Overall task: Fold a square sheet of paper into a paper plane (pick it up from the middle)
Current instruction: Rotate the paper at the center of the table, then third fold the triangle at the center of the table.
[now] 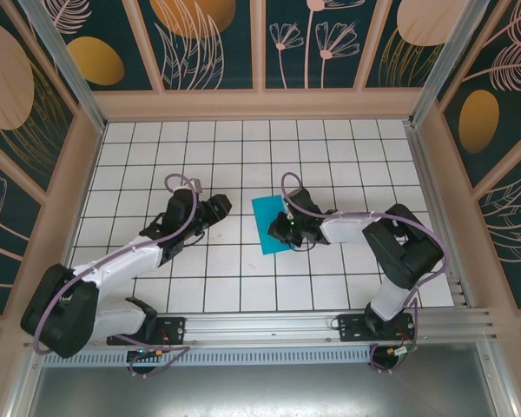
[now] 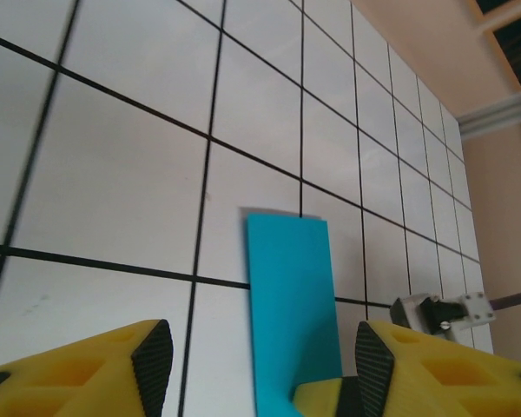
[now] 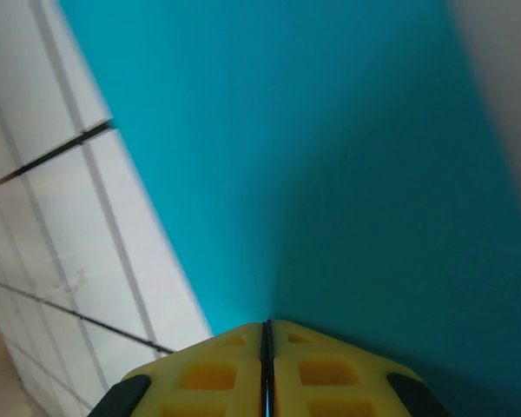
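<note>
Right tool (image 3: 265, 330) closed, down on the teal sheet of paper (image 1: 265, 221); left tool (image 2: 262, 352) open, near it.

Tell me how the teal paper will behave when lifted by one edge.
The teal paper looks thin and lies flat, so it will probably droop. Likely very light: a push may slide it over the smooth tiles.

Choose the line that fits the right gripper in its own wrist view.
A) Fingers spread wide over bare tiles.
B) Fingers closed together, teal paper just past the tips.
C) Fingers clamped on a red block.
B: the right gripper has its yellow fingers meeting with no gap, and the teal paper lies just beyond their tips.
</note>
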